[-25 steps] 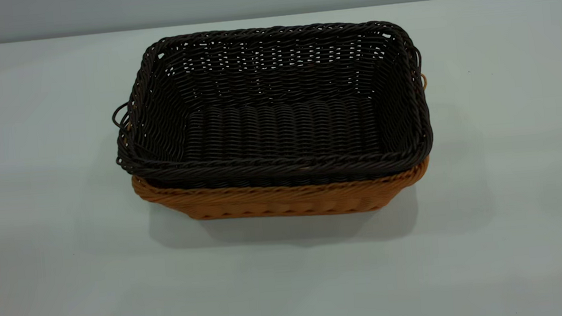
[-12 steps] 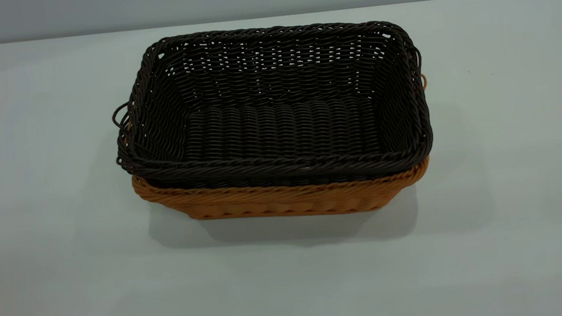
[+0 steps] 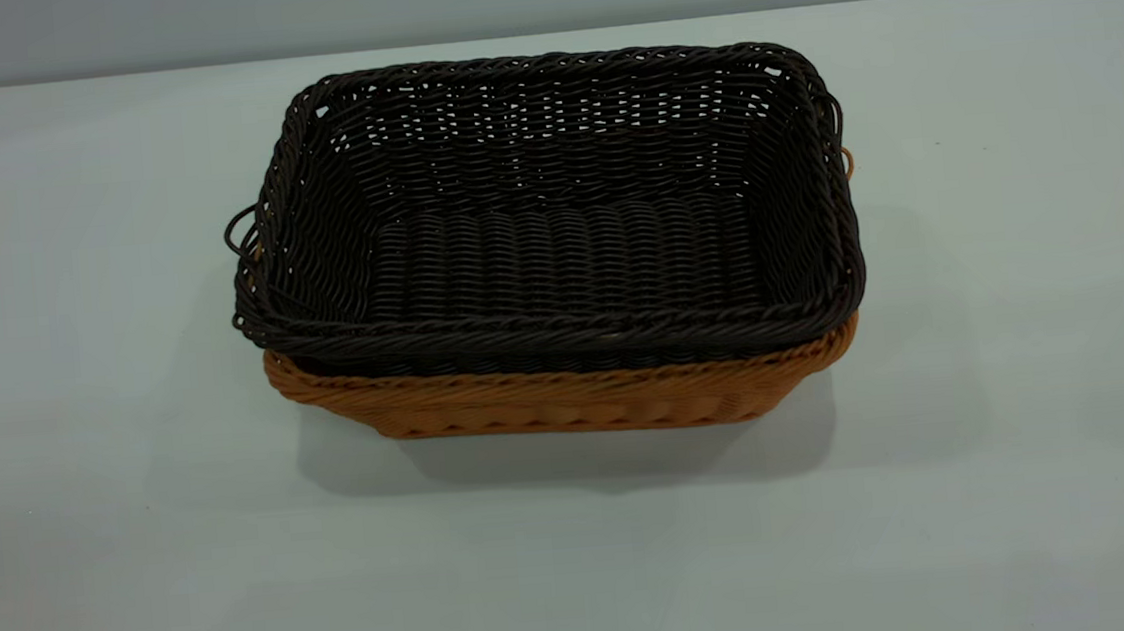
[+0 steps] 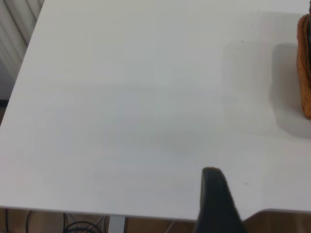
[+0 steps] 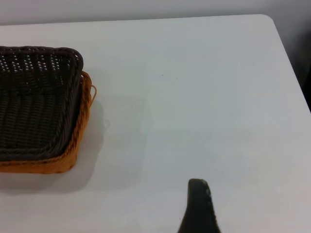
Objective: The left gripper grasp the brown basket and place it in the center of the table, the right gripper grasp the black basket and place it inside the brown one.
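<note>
the black basket (image 3: 554,216) sits nested inside the brown basket (image 3: 569,400), its dark braided rim riding just above the tan rim along the near side, so only a strip of tan weave shows below it in the exterior view. a small tan loop pokes out past the dark rim on the pair's right side, and a dark loose loop sticks out on the left. both baskets stand upright, mouths up, nothing inside the black one. the stacked pair rests near the middle of the table (image 3: 139,549), slightly toward the far edge, with a soft shadow on the surface in front. neither arm shows in the exterior view. from the right wrist view the black basket (image 5: 34,102) and brown basket (image 5: 73,145) lie well apart from the right gripper (image 5: 198,208), of which only one dark fingertip shows, poised over bare table (image 5: 204,97) far from the rounded corner; it holds nothing, and how far apart its fingers stand cannot be told. from the left wrist view the left gripper (image 4: 216,204) also shows a single dark fingertip, over the table edge (image 4: 97,145), with a sliver of the brown basket (image 4: 304,68) far off at the frame side; it grips nothing, opening cannot be told. cables (image 4: 77,225) hang below the table edge there.
</note>
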